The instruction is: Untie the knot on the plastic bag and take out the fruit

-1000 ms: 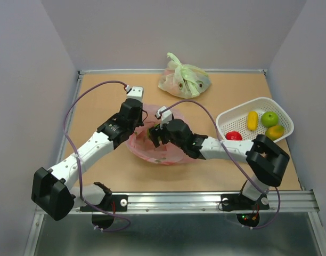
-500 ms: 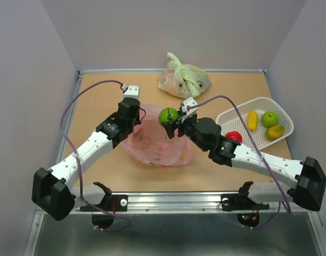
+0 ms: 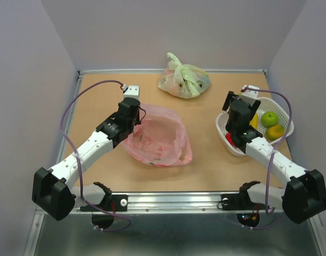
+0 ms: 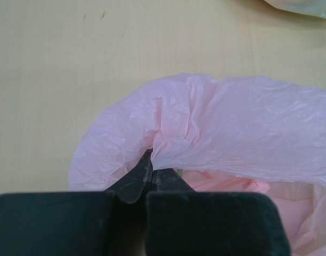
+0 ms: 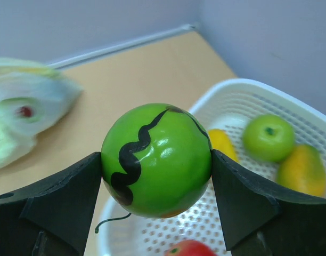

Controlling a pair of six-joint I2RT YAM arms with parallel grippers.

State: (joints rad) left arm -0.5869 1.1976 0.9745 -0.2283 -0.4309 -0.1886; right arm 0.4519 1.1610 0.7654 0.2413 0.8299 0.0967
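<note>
The pink plastic bag (image 3: 159, 140) lies open at mid-table. My left gripper (image 3: 136, 118) is shut on its rim at the far left edge; in the left wrist view the fingertips (image 4: 151, 162) pinch the crinkled pink film (image 4: 232, 117). My right gripper (image 5: 156, 165) is shut on the green striped melon (image 5: 156, 159) and holds it above the far-left part of the white basket (image 5: 269, 90). In the top view the right gripper (image 3: 231, 104) hides the melon. The basket (image 3: 277, 106) holds a banana (image 3: 252, 120), a green apple (image 3: 269, 118), an orange-yellow piece (image 3: 275, 132) and a red apple (image 3: 230, 140).
A pale green knotted bag (image 3: 183, 80) with fruit inside sits at the back centre, and shows in the right wrist view (image 5: 24, 106) at the left. The table is walled on three sides. A metal rail runs along the near edge (image 3: 173, 200).
My right arm lifted the melon out of the pink bag and swung right with it to above the basket. The left gripper kept its hold on the bag rim.
</note>
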